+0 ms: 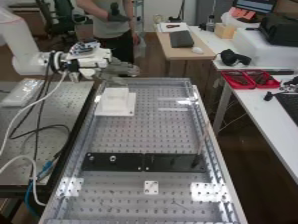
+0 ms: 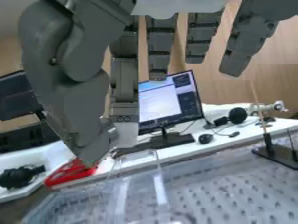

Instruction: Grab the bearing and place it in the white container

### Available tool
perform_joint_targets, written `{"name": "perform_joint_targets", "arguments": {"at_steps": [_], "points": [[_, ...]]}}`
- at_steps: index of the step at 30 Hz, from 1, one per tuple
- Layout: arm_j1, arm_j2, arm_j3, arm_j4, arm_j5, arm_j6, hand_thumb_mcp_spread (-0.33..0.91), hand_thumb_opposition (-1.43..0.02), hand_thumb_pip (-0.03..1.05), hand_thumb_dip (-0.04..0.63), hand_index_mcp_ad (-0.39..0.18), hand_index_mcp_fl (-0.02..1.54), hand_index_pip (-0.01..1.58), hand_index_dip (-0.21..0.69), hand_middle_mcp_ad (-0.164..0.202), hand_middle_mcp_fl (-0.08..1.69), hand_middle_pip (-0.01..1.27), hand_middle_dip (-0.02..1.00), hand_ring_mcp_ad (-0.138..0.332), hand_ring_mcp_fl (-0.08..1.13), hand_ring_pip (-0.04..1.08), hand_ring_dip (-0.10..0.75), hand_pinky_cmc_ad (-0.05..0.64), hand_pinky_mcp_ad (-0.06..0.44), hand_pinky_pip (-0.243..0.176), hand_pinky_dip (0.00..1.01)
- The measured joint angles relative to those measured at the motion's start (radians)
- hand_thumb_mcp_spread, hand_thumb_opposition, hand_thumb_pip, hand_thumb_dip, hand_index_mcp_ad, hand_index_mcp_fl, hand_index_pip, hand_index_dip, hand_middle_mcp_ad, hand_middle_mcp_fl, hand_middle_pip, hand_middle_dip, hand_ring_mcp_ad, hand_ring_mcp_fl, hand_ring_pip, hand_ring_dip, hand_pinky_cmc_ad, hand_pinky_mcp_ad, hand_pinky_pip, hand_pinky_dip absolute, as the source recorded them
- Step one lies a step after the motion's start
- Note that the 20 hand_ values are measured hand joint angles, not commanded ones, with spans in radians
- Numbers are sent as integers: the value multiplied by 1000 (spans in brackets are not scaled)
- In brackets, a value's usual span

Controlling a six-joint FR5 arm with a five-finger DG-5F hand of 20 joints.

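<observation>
Beyond the white container (image 1: 125,108), at the far left part of the bench, is the hand (image 1: 120,70); it also shows large in the wrist view, where the hand (image 2: 73,85) hangs above the bench scene. Whether it holds anything cannot be made out. The container stands near the bench's left rim, its inside not discernible. On the flat black bar, the smaller nut (image 1: 91,157) stands near the left end and the larger nut (image 1: 113,158) a little to its right.
Clear raised walls (image 1: 201,117) border the perforated bench. A thin upright rod (image 1: 199,150) rises near the bar's right end. To the right a white table (image 1: 269,112) carries red trays (image 1: 249,79). A person stands behind the bench's far end.
</observation>
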Motion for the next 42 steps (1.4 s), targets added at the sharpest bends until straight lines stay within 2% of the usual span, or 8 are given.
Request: {"name": "perform_joint_targets", "arguments": {"at_steps": [8,14,20,29,32,34,38,42], "points": [[1,-127,11,0,39,74,417,-960,579,218,-103,693,1346,84,37,178,127,234,145,2,108,126,354,295,-59,286],[7,-192,19,-9,66,123,417,-960,576,218,-103,693,1346,84,37,178,127,237,145,2,105,124,354,295,-59,286],[26,-228,31,-16,85,168,417,-960,576,218,-103,693,1346,84,37,178,127,234,145,2,105,126,354,295,-59,286],[64,-238,49,-18,105,182,417,-960,576,218,-103,693,1346,80,37,178,127,237,145,2,105,124,354,295,-59,286],[67,-238,58,-43,106,190,417,-951,581,222,-105,628,1349,84,37,183,127,237,145,2,105,124,354,295,-59,302],[68,-238,70,-87,105,201,414,-949,620,227,-110,567,1351,84,37,129,127,237,145,0,119,124,354,295,-59,328],[72,-236,79,-120,111,218,379,-895,763,257,-120,258,1356,96,44,70,126,237,147,2,147,119,354,295,-63,424],[72,-229,73,-126,120,223,330,-848,785,269,-136,187,1356,94,54,5,126,237,143,2,168,91,358,295,-89,487]]}}
